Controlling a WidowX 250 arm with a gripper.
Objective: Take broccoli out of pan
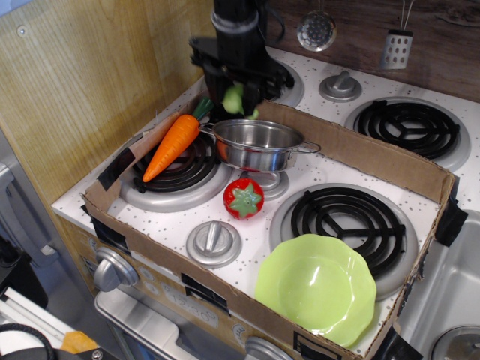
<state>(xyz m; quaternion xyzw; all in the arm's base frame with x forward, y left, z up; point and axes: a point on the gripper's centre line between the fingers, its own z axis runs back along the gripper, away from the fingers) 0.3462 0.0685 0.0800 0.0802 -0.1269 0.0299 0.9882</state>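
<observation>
The pan (259, 145) is a small shiny steel pot with wire side handles, standing at the right edge of the back-left burner; its inside shows empty. My black gripper (235, 98) hangs above the pan's far-left rim and is shut on the broccoli (233, 98), a small pale green lump, held in the air clear of the pan. The fingers hide part of the broccoli.
An orange carrot (172, 146) lies on the left burner beside the pan. A red tomato (243, 198) sits in front of the pan. A light-green scalloped plate (316, 288) rests at front right. A cardboard wall (379, 159) rings the stove top. Utensils hang at the back.
</observation>
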